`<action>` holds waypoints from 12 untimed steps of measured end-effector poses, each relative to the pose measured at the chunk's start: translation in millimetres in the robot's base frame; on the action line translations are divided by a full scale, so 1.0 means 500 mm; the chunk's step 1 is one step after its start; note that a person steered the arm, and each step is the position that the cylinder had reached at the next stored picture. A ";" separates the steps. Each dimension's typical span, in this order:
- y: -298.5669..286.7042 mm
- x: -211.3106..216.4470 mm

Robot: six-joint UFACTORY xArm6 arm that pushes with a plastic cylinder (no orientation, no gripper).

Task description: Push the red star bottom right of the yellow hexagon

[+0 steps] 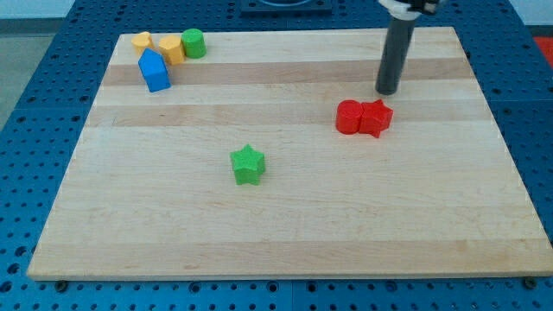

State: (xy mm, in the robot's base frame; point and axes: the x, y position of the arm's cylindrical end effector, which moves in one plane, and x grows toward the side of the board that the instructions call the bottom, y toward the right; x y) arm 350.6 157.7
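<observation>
My tip (386, 91), bare and holding nothing, stands just toward the worktop's top edge from the red star (377, 117), while the yellow hexagon (171, 49) sits far off near the top-left corner.

Wooden worktop (285, 225) with my tip (386, 92) resting toward the view's upper right, just above the red star (377, 117), which touches a red cylinder (348, 117) on its left. A green star (248, 164) lies alone near the centre. At the view's upper left cluster a yellow heart (142, 42), yellow hexagon (171, 48), green cylinder (193, 42) and blue block (155, 71).
</observation>
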 end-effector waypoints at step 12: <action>-0.295 0.038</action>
State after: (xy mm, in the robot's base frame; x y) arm 369.5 10.3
